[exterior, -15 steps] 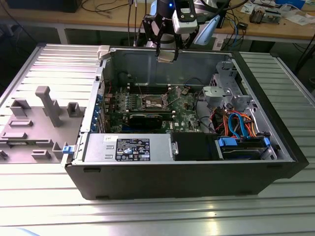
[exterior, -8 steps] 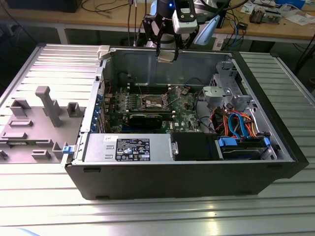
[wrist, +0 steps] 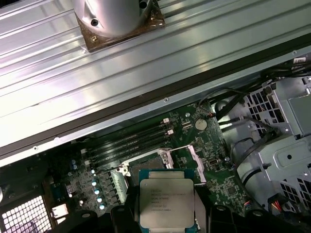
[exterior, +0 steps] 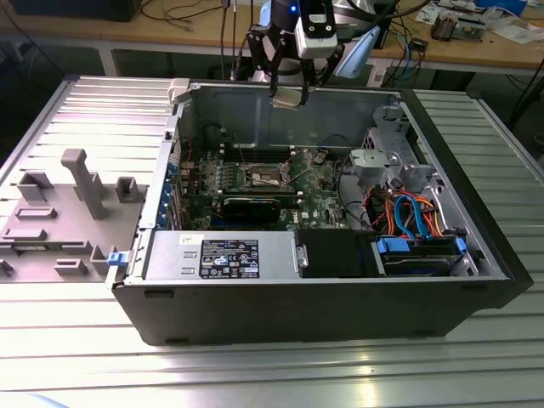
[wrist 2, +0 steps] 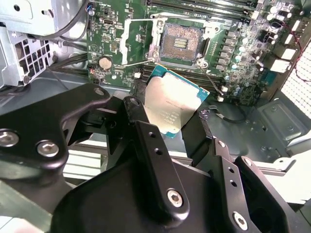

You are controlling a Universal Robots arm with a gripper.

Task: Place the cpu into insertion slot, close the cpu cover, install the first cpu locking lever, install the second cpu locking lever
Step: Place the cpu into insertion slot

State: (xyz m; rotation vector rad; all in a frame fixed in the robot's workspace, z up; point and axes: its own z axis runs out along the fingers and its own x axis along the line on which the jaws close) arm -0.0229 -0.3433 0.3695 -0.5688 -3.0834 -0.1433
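I was working in what looked like a robotics lab or workshop. Below my fingers (wrist 2: 197, 138) an open desktop computer case (exterior: 297, 314) sat on a ribbed aluminium table (exterior: 255, 374), its green circuit board (exterior: 255, 183) bare. Behind the fingers, past the case's far wall, ran a wooden workbench (exterior: 476, 51) strewn with cables (exterior: 183, 13) and loose parts (exterior: 463, 25). Well off to the exterior view's left of the fingers lay a grey tray of moulded holders (exterior: 76, 183).

The exterior view looks down into the open case (exterior: 297, 297) from well away from the gripper (exterior: 289, 95); both wrist views sit close behind it, sharing the held cpu (wrist 2: 170, 104) (wrist: 166, 201) and motherboard (wrist 2: 112, 39) (wrist: 223, 179) beneath
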